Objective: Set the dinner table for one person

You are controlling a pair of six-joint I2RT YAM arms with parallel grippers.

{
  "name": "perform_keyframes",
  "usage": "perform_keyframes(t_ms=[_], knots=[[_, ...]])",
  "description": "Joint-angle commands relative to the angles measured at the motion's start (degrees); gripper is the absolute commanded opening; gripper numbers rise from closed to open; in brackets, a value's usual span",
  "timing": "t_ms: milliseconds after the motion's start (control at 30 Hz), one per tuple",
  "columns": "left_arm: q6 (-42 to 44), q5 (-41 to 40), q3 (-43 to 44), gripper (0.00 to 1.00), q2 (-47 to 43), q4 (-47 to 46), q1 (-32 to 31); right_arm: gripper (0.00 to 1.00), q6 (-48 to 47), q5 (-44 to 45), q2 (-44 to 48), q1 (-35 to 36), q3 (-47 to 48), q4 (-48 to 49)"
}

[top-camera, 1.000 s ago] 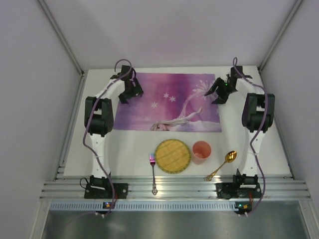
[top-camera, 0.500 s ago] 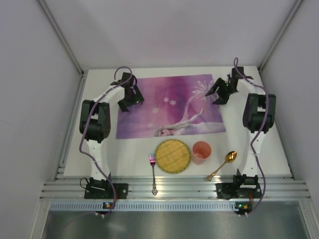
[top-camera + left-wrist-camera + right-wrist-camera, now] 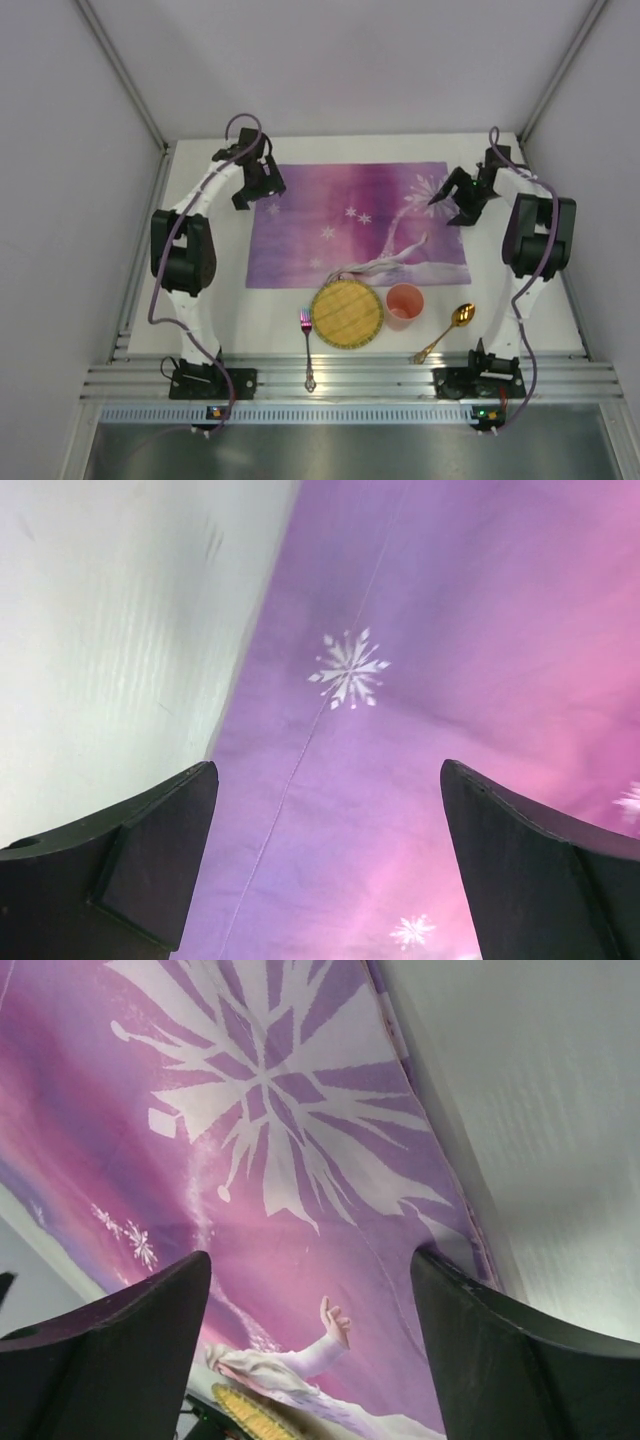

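Note:
The dinner table [image 3: 270, 310] is a white tabletop with a purple snowflake placemat [image 3: 350, 215] spread across its middle. My left gripper [image 3: 248, 193] hovers over the mat's far-left corner. In the left wrist view it [image 3: 328, 770] stands open, with only cloth [image 3: 400, 780] and bare table [image 3: 120, 630] below. My right gripper [image 3: 450, 200] hangs over the mat's far-right part. From the right wrist camera it [image 3: 310, 1255] is open too, nothing between its fingers. A yellow plate [image 3: 346, 312], pink cup [image 3: 405, 304], fork [image 3: 307, 345] and gold spoon [image 3: 446, 331] lie along the near side.
The mat's near edge lies flat and reaches the plate's far rim [image 3: 235, 1415]. A ribbed aluminium rail [image 3: 350, 380] runs along the near edge by the arm bases. White walls close in on the left, right and back.
The placemat has slid to the right and nearer, its near edge now touching the plate. The right arm swung right with it. The right jaws have widened.

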State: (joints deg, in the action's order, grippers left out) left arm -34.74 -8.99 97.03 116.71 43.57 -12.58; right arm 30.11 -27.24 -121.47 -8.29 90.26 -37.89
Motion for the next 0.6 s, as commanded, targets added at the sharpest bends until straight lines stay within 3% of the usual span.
perform_keyframes(t_ms=[0, 100, 333, 567], knots=[[2.31, -0.33, 3.52, 0.98, -9.47, 2.39, -1.04, 0.85, -0.76, 4.04, 5.79, -0.85, -1.40, -3.24], [0.91, 2.04, -2.95, 0.98, -15.53, 2.22, -3.14, 1.00, 0.21, 3.60, 11.42, -0.76, -3.41, -3.68], [0.20, 13.55, -28.98, 0.95, -31.87, -9.00, -12.64, 1.00, 1.36, 1.23, 24.33, 1.00, -7.37, -5.18], [0.02, 19.01, -42.62, 0.84, -32.07, -16.93, -17.47, 1.00, 0.65, 0.35, 36.29, 1.61, -12.55, -8.86]])
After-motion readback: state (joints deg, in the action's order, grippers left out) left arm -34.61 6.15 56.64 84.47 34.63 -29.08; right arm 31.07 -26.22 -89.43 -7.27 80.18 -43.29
